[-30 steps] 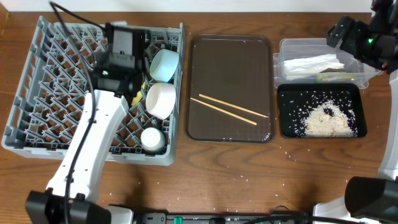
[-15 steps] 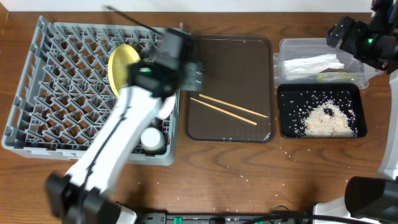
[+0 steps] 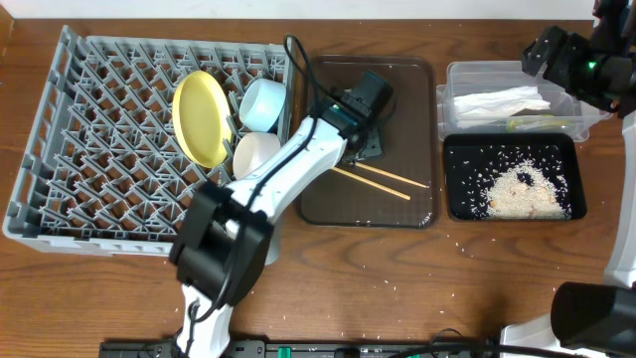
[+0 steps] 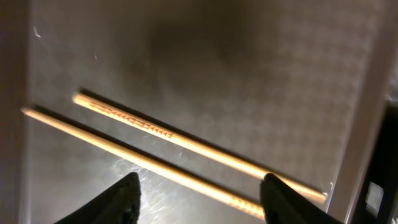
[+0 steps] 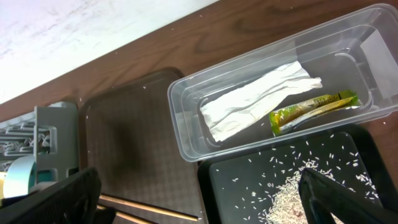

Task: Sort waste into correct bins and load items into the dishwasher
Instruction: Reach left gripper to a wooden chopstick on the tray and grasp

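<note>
Two thin wooden chopsticks (image 3: pixel 368 177) lie slantwise on the brown tray (image 3: pixel 368 70). My left gripper (image 3: pixel 358 149) hovers low over them. In the left wrist view it (image 4: pixel 200 190) is open, its fingertips either side of the nearer chopstick (image 4: pixel 155 165) and not touching it. The grey dish rack (image 3: pixel 99 119) holds the yellow plate (image 3: pixel 199 117) on edge, the light blue bowl (image 3: pixel 263 102) and the white bowl (image 3: pixel 253 154). My right gripper (image 3: pixel 545 52) stands wide open above the clear tub (image 3: pixel 452 75), empty (image 5: pixel 199 205).
The napkin (image 5: pixel 255 102) and the yellow-green sleeve (image 5: pixel 311 109) lie in the clear tub. Rice (image 3: pixel 522 194) is heaped in the black tray (image 3: pixel 452 199). Loose grains (image 3: pixel 462 244) dot the table near it. My left arm covers the rack's front right corner.
My left arm swung right from the rack to the brown tray, leaving the yellow plate standing in the rack. Its jaws have narrowed a little. The right arm has not moved.
</note>
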Available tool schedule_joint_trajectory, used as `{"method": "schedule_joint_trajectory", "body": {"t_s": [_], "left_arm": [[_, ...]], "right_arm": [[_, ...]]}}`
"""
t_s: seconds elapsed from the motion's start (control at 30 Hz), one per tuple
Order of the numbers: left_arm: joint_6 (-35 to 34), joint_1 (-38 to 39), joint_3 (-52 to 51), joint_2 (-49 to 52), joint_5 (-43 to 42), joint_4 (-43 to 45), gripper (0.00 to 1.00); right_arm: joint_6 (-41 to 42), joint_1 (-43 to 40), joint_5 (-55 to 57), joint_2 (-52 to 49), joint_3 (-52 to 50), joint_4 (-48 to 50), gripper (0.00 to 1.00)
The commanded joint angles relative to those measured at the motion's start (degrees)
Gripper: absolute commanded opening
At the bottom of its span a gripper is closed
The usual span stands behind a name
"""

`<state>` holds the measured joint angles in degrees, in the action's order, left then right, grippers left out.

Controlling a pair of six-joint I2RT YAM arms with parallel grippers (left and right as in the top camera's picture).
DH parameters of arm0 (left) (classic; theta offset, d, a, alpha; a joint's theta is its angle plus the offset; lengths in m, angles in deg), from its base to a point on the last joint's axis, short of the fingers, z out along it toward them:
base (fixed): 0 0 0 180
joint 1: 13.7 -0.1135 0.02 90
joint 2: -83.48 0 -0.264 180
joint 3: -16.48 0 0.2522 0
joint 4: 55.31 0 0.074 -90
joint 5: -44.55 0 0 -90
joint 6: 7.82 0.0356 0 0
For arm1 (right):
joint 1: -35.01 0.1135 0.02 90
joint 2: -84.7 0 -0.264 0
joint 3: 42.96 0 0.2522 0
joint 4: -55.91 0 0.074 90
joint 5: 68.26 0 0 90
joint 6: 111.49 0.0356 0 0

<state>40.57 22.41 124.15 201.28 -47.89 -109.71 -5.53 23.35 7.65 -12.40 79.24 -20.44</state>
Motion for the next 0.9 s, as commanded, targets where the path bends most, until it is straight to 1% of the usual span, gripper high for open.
{"method": "schedule_joint_trajectory", "body": {"t_s": [0.0, 0.07, 0.1, 0.2, 0.5, 0.63, 0.7, 0.87], "left_arm": [[-14.43, -0.15, 1.29, 3.78, 0.13, -0.11, 0.57], [-19.21, -0.15, 1.29, 5.62, 0.31, 0.02, 0.52], [-21.79, -0.15, 1.29, 6.54, 0.31, 0.11, 0.52], [-26.6, -0.15, 1.25, 8.39, 0.52, 0.76, 0.53], [-26.86, -0.2, 1.22, 10.12, 0.87, 3.96, 0.53], [-26.86, -0.2, 1.11, 10.16, 4.63, 4.09, 0.53], [-26.86, -0.17, 0.85, 10.23, 5.05, 4.07, 0.53], [-26.86, 0.28, -0.07, 11.17, 5.05, 4.02, 0.49]], "right_arm": [[0.28, 0.07, 0.15, -0.04, 0.2, -0.09, 0.99], [0.28, 0.07, 0.15, -0.04, 0.2, -0.09, 0.99], [0.28, 0.07, 0.15, -0.04, 0.2, -0.09, 0.99], [0.28, 0.07, 0.15, -0.04, 0.2, -0.09, 0.99], [0.28, 0.07, 0.15, -0.04, 0.2, -0.09, 0.99], [0.28, 0.07, 0.15, -0.04, 0.2, -0.09, 0.99], [0.28, 0.07, 0.15, -0.04, 0.2, -0.09, 0.99], [0.28, 0.07, 0.15, -0.04, 0.2, -0.09, 0.99]]}}
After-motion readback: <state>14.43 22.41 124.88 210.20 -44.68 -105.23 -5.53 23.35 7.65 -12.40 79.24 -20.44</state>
